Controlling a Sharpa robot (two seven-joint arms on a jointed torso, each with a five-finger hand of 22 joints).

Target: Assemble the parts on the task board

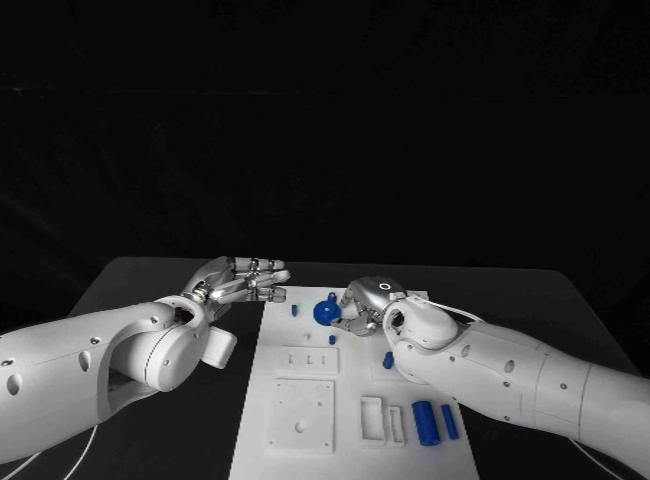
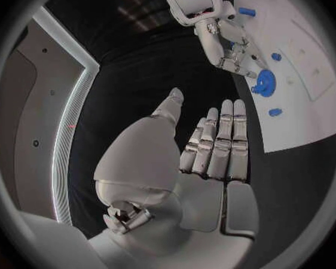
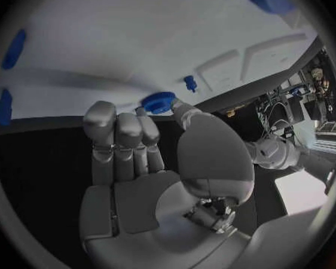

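arms: white rounded shells, dark screw holes | left robot hand, right robot hand: silver, segmented fingers

table: black, matte | lies under left hand and right hand | reaches outward past each hand to both sides | far edge just beyond left hand's fingertips, darkness behind it | cable: thin, pale, on table well behind left hand

White task board flat mid-table, recessed rectangular slots along it. Round blue part at far end, right hand fingers touching it. Two blue cylinders lying side by side at near right corner (tiny blue pegs scattered between).
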